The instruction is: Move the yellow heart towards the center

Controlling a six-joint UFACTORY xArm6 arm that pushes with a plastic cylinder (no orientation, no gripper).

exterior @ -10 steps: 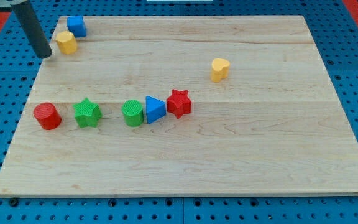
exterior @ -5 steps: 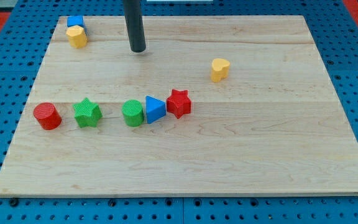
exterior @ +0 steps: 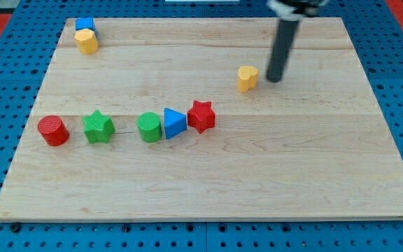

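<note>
Just right of the yellow heart [exterior: 248, 78], right of the board's centre, my tip [exterior: 275, 79] has swept over from the top left, fingerless, poised to push it leftward

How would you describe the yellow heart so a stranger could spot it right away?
Start at the wooden board and look to its upper right part, above the row of red, green and blue blocks. The yellow heart sits alone there, with my tip just to its right. The other yellow block is far off at the top left corner, touching a blue block.
</note>
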